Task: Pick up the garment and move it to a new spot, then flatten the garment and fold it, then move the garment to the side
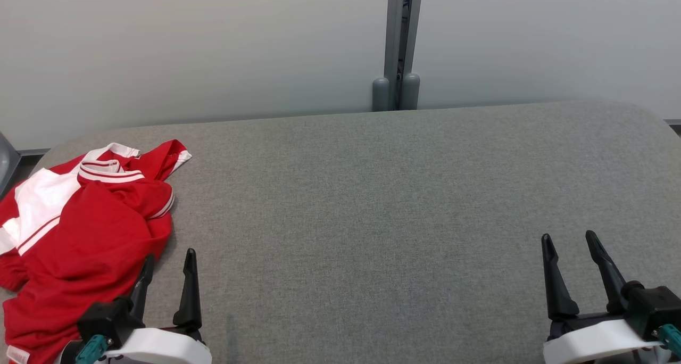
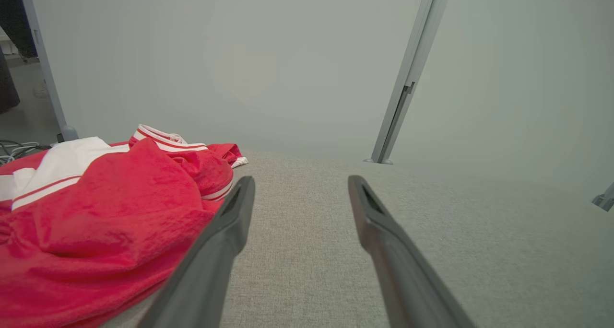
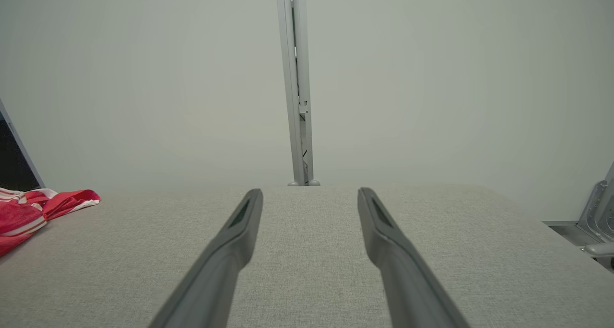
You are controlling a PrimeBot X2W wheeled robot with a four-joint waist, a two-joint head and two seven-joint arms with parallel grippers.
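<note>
Nothing started: the crumpled red-and-white jersey garment [image 1: 85, 231] lies at the left end of my grey fabric surface [image 1: 372, 193].
I've got the left gripper [image 1: 170, 255] raised, just beside the cloth, and the right gripper [image 1: 569, 237] well apart. Both sets of fingers are spread and empty. Pick-up, flattening, folding and shifting all remain.

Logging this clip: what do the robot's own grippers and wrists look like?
The left gripper and right gripper match: two long, dark, tapering fingers on a black block, a teal fitting and a smooth white wrist shell.
</note>
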